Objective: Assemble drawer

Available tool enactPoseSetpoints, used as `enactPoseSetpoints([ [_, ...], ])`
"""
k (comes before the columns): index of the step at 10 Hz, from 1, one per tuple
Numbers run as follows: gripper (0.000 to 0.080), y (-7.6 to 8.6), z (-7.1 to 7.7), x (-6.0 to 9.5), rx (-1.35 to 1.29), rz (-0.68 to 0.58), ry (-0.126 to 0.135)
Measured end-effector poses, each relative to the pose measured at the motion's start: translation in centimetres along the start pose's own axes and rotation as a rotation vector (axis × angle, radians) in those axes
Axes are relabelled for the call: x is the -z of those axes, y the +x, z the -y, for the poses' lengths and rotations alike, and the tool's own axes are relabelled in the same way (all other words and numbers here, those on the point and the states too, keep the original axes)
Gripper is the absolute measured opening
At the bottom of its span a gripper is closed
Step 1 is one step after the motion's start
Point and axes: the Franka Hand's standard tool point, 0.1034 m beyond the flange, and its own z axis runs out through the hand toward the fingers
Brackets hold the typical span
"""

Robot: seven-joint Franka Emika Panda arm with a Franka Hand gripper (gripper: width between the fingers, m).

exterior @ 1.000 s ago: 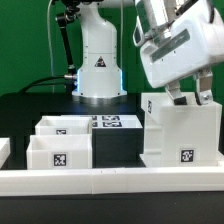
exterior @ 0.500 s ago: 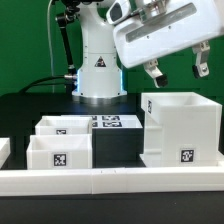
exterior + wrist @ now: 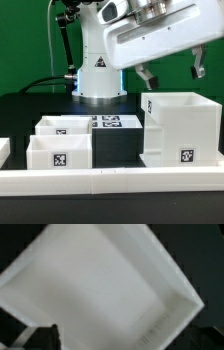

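The drawer's large white cube-shaped casing (image 3: 181,128) stands on the black table at the exterior view's right, open side up, a tag on its front. Two smaller white trays (image 3: 60,143) sit at the left, one behind the other, the front one tagged. My gripper (image 3: 172,72) hangs above the casing, clear of its rim, fingers spread apart and empty. The wrist view looks down into the casing's pale interior (image 3: 100,291); two dark fingertips show at the picture's edge.
A long low white rail (image 3: 110,180) runs along the front. The marker board (image 3: 108,124) lies flat between the trays and the casing. The arm's white base (image 3: 98,65) stands behind, with cables at its left.
My gripper has come out of the casing's opening and risen above it, tilting. The casing has stayed in place.
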Motion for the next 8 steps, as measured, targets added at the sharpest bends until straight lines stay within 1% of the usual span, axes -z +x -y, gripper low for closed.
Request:
enactPoseSetpoints([
  [1, 0.0649, 0.6, -1.3, 0.3, 0.098, 0.005, -0.017],
  [2, 0.0649, 0.9, -1.9, 0.6, 0.18, 0.0, -0.031],
  [6, 0.0649, 1.0, -2.1, 0.5, 0.41, 0.004, -0.033],
  [7, 0.0649, 1.4, -3.2, 0.7, 0.511, 0.006, -0.059],
  [8, 0.0649, 1.7, -4.6, 0.9, 0.523, 0.006, -0.103],
])
